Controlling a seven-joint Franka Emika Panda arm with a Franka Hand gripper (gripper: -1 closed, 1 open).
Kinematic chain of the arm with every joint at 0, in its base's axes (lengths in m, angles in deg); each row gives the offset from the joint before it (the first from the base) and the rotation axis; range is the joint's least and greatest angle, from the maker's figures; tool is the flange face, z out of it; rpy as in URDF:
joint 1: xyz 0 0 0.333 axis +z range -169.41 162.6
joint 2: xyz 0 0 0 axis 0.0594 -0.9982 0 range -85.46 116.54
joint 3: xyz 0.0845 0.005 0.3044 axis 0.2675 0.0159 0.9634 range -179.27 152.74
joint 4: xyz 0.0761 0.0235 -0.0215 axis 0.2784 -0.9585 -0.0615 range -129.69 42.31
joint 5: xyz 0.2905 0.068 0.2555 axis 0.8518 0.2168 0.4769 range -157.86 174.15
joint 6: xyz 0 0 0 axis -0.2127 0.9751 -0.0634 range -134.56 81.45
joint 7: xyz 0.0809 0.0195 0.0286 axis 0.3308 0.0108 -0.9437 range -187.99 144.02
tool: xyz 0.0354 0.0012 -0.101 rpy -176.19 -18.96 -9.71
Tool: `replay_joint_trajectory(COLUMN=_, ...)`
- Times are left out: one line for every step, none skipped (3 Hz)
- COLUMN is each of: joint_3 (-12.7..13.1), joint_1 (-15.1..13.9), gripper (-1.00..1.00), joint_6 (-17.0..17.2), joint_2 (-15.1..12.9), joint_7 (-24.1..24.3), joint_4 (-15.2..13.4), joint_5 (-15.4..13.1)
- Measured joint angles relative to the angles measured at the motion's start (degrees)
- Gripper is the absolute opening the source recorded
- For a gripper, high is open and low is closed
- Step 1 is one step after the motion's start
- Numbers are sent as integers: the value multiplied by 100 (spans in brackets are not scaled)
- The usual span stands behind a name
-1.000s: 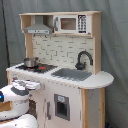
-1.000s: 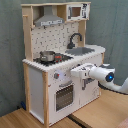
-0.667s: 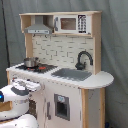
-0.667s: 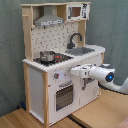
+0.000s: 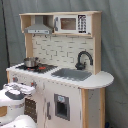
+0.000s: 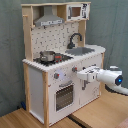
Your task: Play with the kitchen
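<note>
Kitchen (image 6: 55, 70) front panel, hand (image 6: 84, 75) just before it

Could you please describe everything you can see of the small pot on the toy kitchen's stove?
The pot is small, round and shiny, apparently metal, and stands upright on the kitchen's dark stove top, below the range hood. In the second exterior view a short handle sticks out from its side. Nothing else touches it; the arm's gripper is lower, at the kitchen's front panel.
</note>
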Motion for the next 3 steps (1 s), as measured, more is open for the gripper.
replay_joint_trajectory(joint_3=74, joint_1=498, gripper=100, joint_6=276, joint_2=1, joint_7=125, joint_4=-187, joint_5=3)
replay_joint_trajectory(joint_3=105, joint_1=963, gripper=100, joint_6=540, joint_2=0, joint_7=135, joint_4=-415, joint_5=3)
replay_joint_trajectory(joint_3=135, joint_1=1445, gripper=100, joint_6=906, joint_2=1, joint_7=136, joint_4=-529, joint_5=3)
